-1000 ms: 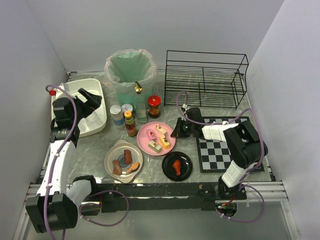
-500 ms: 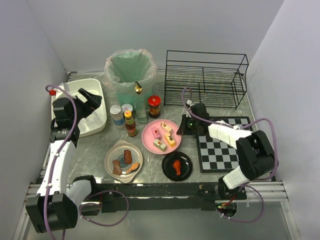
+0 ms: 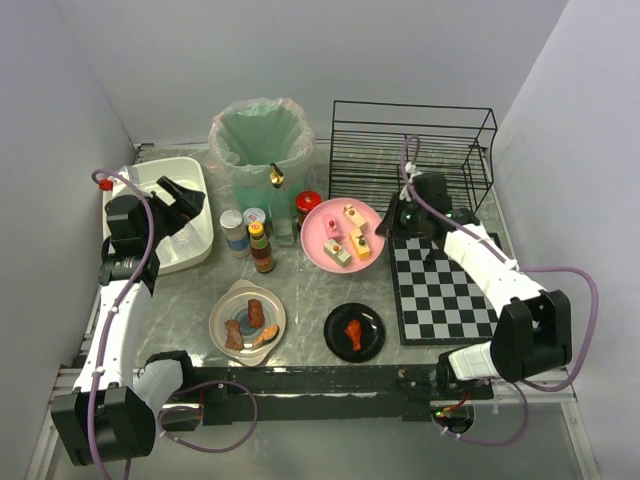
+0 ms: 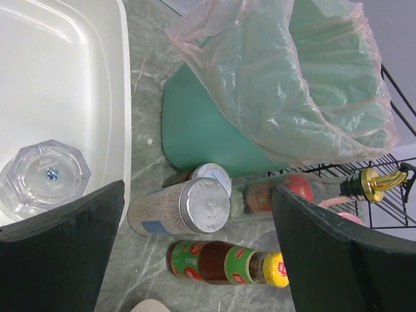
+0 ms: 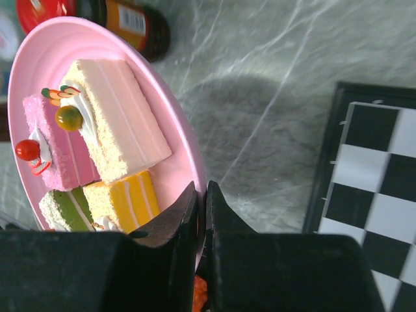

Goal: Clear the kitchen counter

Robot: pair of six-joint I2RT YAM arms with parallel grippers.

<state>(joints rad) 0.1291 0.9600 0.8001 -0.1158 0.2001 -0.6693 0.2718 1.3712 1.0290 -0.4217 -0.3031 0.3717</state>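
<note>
1 plate [image 3: 345,235], R end effector [image 5: 201,214], nearer rack [image 3: 410,160]

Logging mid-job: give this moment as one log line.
right gripper: shut on round pink plate with cake slices, off grey marble kitchen counter | left gripper: open near white rectangular tub

Kitchen counter [image 3: 305,300], grey marble, carries: white tub [image 3: 207,225], lined bin [image 3: 240,150], wire rack [image 3: 410,160], checkered mat [image 3: 440,295], bottles [image 3: 260,246], beige plate [image 3: 214,322], black plate [image 3: 373,341].
</note>
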